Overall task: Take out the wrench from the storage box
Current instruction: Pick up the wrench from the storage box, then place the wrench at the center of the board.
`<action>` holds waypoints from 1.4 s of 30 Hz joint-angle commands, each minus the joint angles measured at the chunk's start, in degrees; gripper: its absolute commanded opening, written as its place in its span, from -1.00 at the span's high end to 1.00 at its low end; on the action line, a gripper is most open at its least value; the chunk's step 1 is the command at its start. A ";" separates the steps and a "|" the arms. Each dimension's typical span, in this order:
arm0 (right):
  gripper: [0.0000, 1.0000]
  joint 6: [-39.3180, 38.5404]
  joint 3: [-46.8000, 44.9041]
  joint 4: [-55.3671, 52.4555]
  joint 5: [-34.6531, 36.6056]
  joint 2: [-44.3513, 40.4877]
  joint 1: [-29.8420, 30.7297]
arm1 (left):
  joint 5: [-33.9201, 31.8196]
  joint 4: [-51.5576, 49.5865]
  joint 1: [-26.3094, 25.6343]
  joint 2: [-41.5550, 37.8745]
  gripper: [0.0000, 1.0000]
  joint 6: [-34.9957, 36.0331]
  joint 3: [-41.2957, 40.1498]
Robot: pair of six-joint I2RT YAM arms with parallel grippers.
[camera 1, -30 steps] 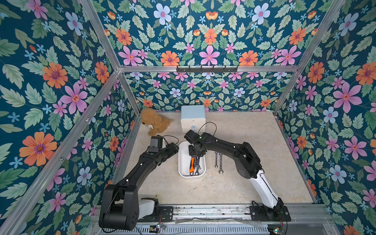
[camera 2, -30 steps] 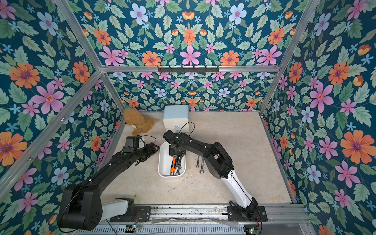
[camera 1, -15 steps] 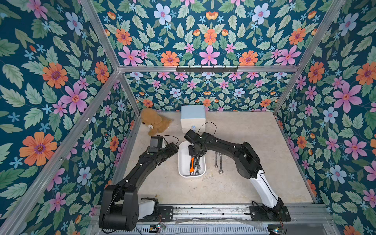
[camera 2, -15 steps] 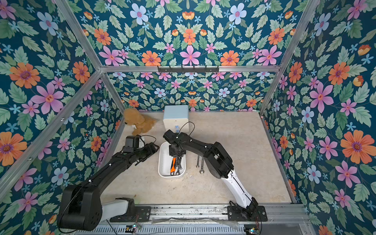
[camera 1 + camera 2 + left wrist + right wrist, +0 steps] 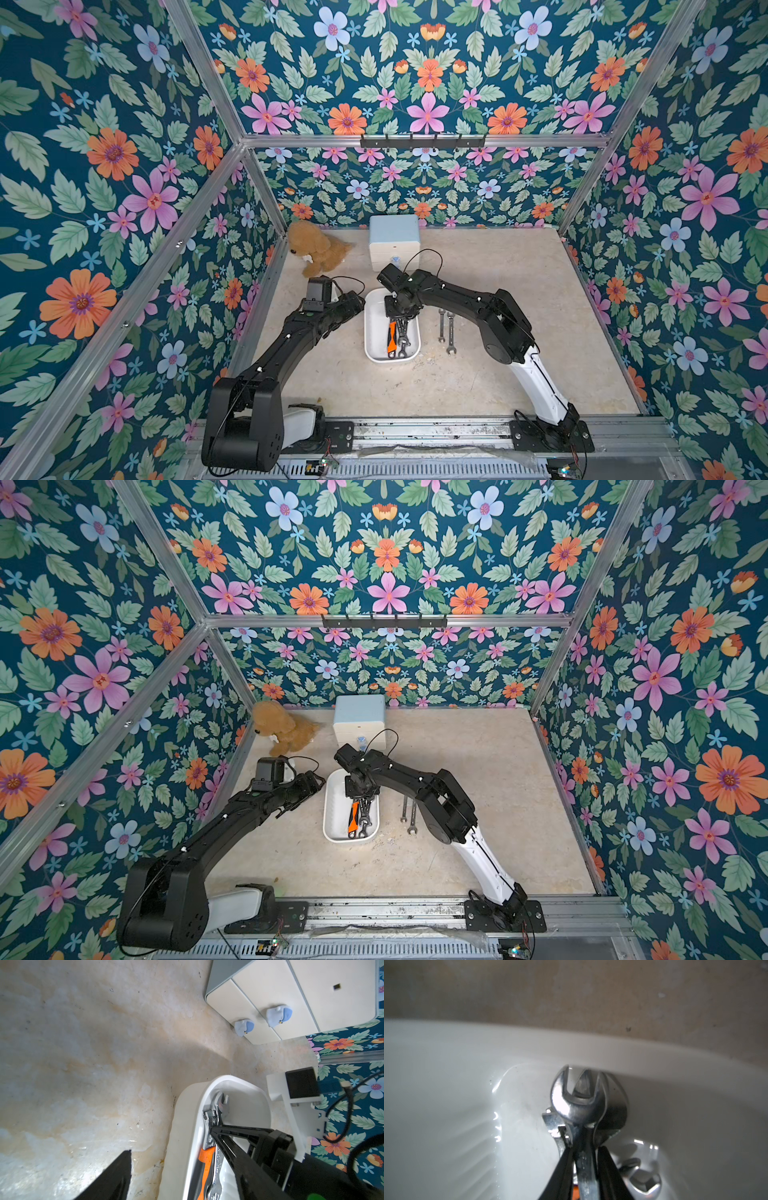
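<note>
The white storage box (image 5: 371, 332) (image 5: 330, 812) lies mid-table, between the two arms. Inside are a silver open-end wrench (image 5: 581, 1105) (image 5: 218, 1159) and an orange-handled adjustable wrench (image 5: 391, 332) under it. My right gripper (image 5: 584, 1151) (image 5: 401, 322) reaches down into the box. It is shut on the silver wrench's shaft just behind the head, with one black finger on each side. My left gripper (image 5: 357, 305) is open at the box's left wall. One finger (image 5: 118, 1176) is outside over the table, with a gap to the wall.
Two more silver wrenches (image 5: 446, 330) lie side by side on the table right of the box. Another wrench (image 5: 645, 1184) sits in the box. The white two-drawer cabinet (image 5: 394, 239) and a brown plush dog (image 5: 316, 249) stand at the back wall.
</note>
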 commanded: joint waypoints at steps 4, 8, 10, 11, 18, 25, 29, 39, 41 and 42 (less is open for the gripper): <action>0.67 -0.28 0.95 -0.86 -1.32 1.31 -0.18 | -0.01 0.59 0.09 -0.14 -0.62 0.47 0.09; 0.76 -0.31 1.22 -1.28 -1.06 1.32 -0.25 | -0.03 0.76 0.10 0.13 -0.62 0.42 0.16; 0.77 -0.31 1.22 -1.32 -0.88 1.12 -0.29 | 0.04 0.77 0.04 0.30 -0.62 0.35 0.16; 0.78 -0.38 1.22 -1.33 -0.79 0.97 -0.31 | 0.05 0.86 0.10 0.39 -0.62 0.34 0.21; 0.89 -0.57 1.13 -1.57 -0.39 1.28 -0.36 | -0.22 0.68 0.05 0.65 -0.62 0.51 0.51; 1.00 -0.39 0.74 1.71 -2.94 -5.21 -0.97 | -0.95 0.08 0.11 0.33 -0.62 0.97 0.97; 1.00 -0.55 1.24 2.82 -4.03 -10.46 -1.36 | -1.43 -0.42 0.12 0.15 -0.62 1.54 1.82; 1.00 -2.36 -24.77 9.48 -2.47 -32.50 -7.66 | -1.51 -0.71 -1.51 0.71 -0.61 1.48 4.56; 1.00 -2.75 -32.93 11.17 -2.80 -37.17 -10.56 | -1.64 -0.55 -2.17 1.32 -0.61 1.30 5.11; 1.00 -3.08 -36.73 12.06 -2.81 -38.99 -11.92 | -1.70 -0.44 -2.52 1.79 -0.61 1.30 5.43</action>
